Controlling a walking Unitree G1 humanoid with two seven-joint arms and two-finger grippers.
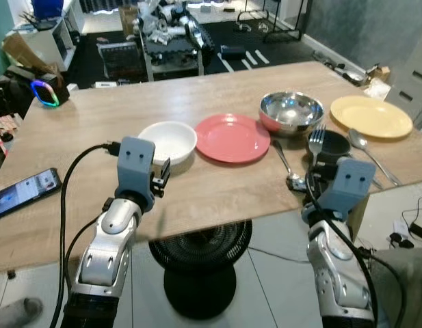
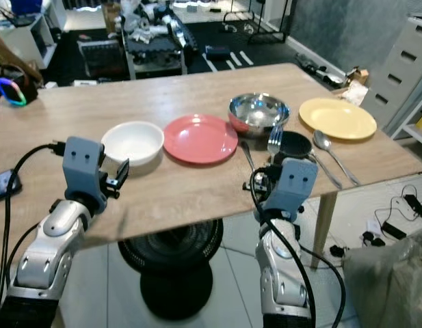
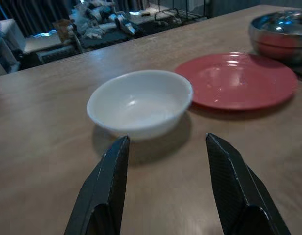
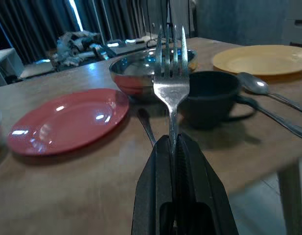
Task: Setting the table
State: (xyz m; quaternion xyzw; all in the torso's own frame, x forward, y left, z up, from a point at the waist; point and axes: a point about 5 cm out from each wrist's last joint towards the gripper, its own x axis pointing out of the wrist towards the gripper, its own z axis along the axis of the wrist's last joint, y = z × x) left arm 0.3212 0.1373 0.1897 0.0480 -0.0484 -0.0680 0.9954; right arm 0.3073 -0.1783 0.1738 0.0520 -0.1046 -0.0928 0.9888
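Jaws, right gripper (image 4: 173, 147): pressed together on the handle of the fork (image 4: 171, 73), which stands out straight ahead of them with its tines away from the wrist.
Jaws, left gripper (image 3: 165, 161): spread wide and holding nothing, aimed at the white bowl (image 3: 140, 102).
Fork, long axis: it runs in line with the right gripper's fingers, toward 12 o'clock over the table (image 1: 217, 191), with the tines above the black cup (image 1: 334, 145).
Fork, place: held above the near table edge, at about 4 o'clock from the red plate (image 1: 232, 137).
Relation for the coming move: the red plate lies at about 10 o'clock from the fork; a free strip of table lies between the plate and the small spoon (image 1: 284, 161).
Nearer arm: the right gripper is nearer to that strip; the left one is beside the white bowl, at about 8 o'clock from the plate.
Other items: steel bowl (image 1: 291, 111) at 12 o'clock from the fork, yellow plate (image 1: 371, 116) and large spoon (image 1: 372, 154) at about 2 o'clock.
Judgement: the fork probably needs only a short carry toward 10 o'clock, then lowering flat.
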